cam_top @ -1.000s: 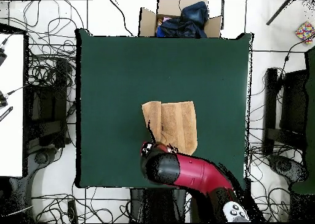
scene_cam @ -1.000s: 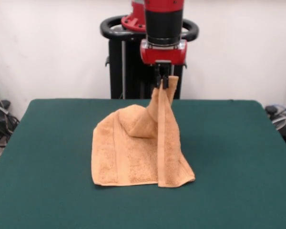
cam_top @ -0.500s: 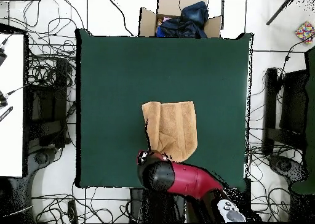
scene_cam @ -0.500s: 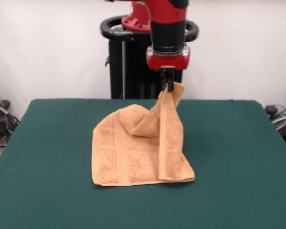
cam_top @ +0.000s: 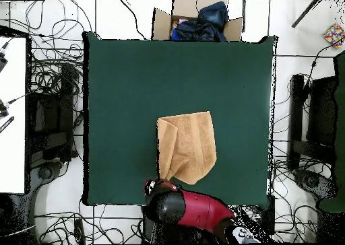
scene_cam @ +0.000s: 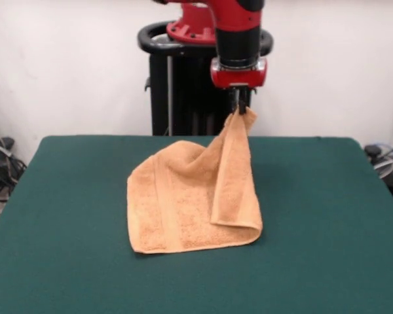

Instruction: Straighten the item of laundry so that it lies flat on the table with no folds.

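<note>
Pinching the far right corner of the towel [scene_cam: 191, 204], the gripper [scene_cam: 240, 108] holds it high above the table [scene_cam: 327, 248] to open the fold; the near part lies mid-table.

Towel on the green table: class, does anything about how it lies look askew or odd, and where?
Yes. The towel is not flat. The gripper holds one corner pinched up above the table, so a strip hangs down and drapes over the rest. The part on the table shows a fold ridge beside the lifted strip.
</note>
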